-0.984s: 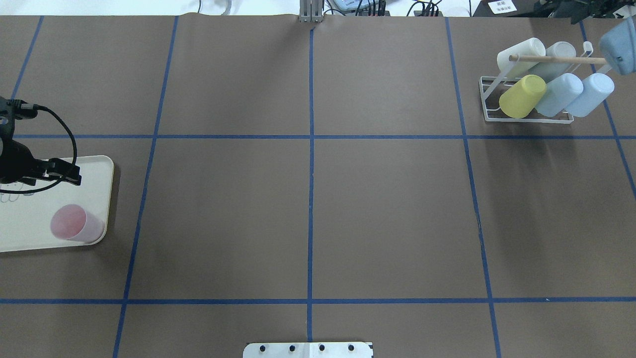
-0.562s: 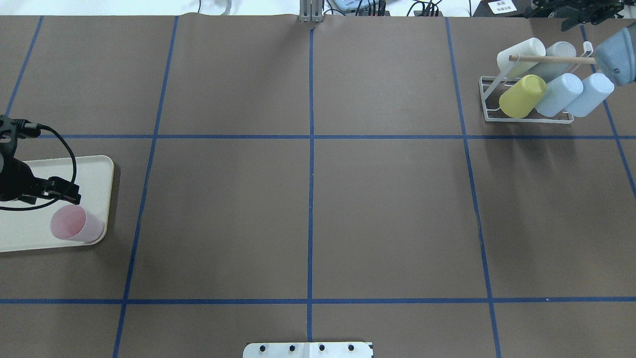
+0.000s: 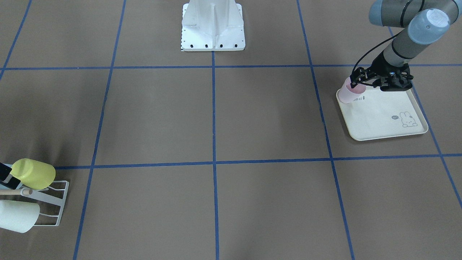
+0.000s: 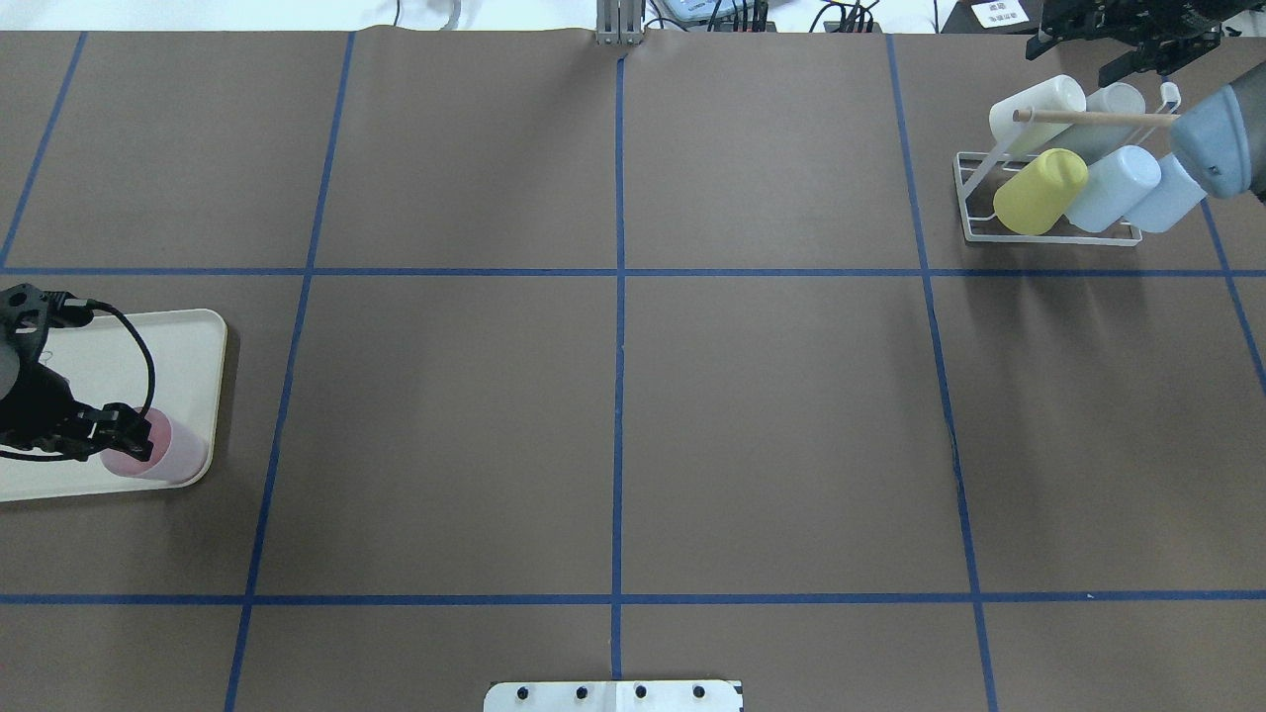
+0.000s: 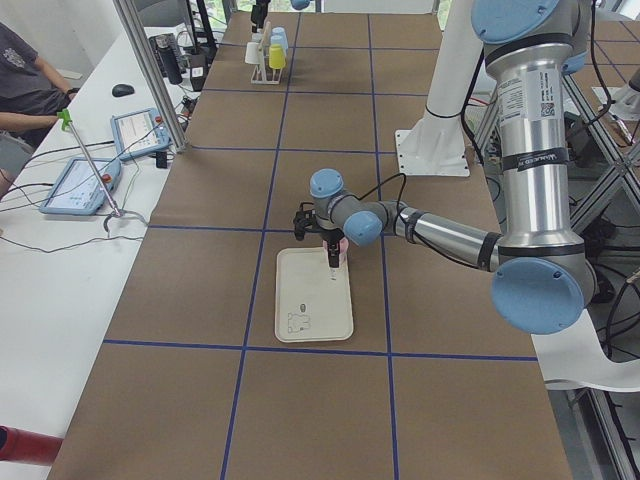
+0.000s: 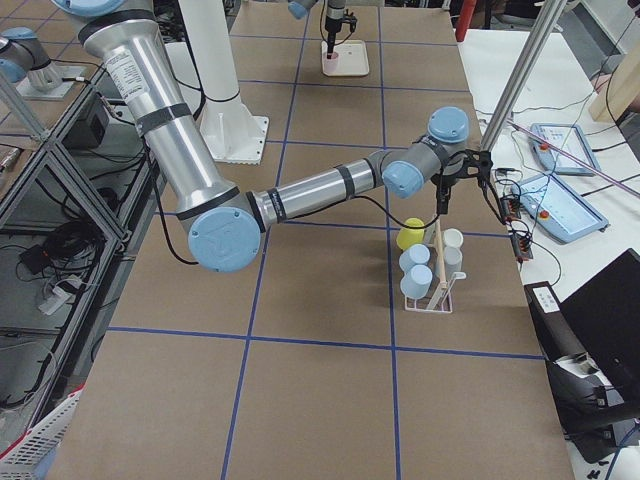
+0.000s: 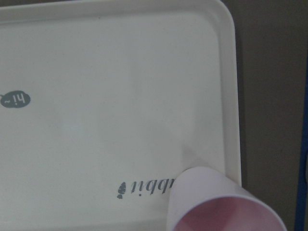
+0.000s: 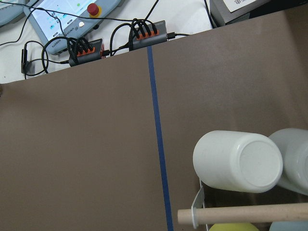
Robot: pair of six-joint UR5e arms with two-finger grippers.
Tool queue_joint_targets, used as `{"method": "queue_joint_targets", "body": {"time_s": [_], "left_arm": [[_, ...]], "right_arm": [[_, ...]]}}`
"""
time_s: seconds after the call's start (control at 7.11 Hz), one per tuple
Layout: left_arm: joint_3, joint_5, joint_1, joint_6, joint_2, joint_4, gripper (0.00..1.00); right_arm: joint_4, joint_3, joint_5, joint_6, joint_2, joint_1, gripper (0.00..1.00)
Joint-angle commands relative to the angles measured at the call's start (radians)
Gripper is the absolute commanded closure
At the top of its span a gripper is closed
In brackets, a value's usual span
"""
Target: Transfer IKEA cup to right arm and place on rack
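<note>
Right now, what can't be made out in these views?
Left gripper jaws at the translucent pink plastic cup: overhead, its black body hides the grip; open or shut unclear.
Right gripper: overhead, partly cut by top edge.
White wire-frame rack: front-facing, cut by left edge.

You see the left gripper (image 3: 355, 85) lowered onto the pink cup (image 3: 347, 95), fingertips at its rim. The cup stands in the tray's (image 3: 382, 121) corner nearest the robot's base (image 3: 213, 27). Toward the desk's operator-side corner on the robot's right, the rack (image 3: 54, 204) carries a yellow cup (image 3: 34, 174) and four pale cups (image 3: 16, 216).
</note>
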Motion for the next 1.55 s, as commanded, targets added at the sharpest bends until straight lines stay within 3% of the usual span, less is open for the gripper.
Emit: {"method": "queue_joint_targets", "body": {"time_s": [0.0, 0.28, 0.56, 0.98, 1.12, 1.41], "left_arm": [[0.041, -0.086, 0.003, 0.006, 0.007, -0.001, 1.0], [0.013, -0.177, -0.039, 0.016, 0.001, 0.004, 1.0], [-0.072, -0.245, -0.176, 0.023, -0.004, 0.015, 1.0], [-0.068, -0.279, -0.213, 0.013, -0.143, 0.01, 1.0], [-0.067, -0.28, -0.21, -0.028, -0.196, 0.01, 1.0], [-0.063, -0.271, -0.149, -0.369, -0.363, -0.002, 1.0]], "right_arm": [[0.0, 0.001, 0.0, -0.001, -0.002, 0.0, 0.02], [0.0, 0.001, 0.0, 0.001, -0.001, -0.002, 0.02], [0.0, 0.003, 0.0, 0.006, -0.001, -0.005, 0.02], [0.002, 0.087, -0.006, 0.132, -0.001, -0.069, 0.02], [0.002, 0.149, -0.011, 0.204, -0.001, -0.121, 0.02], [0.003, 0.274, -0.024, 0.315, -0.001, -0.242, 0.02]]}}
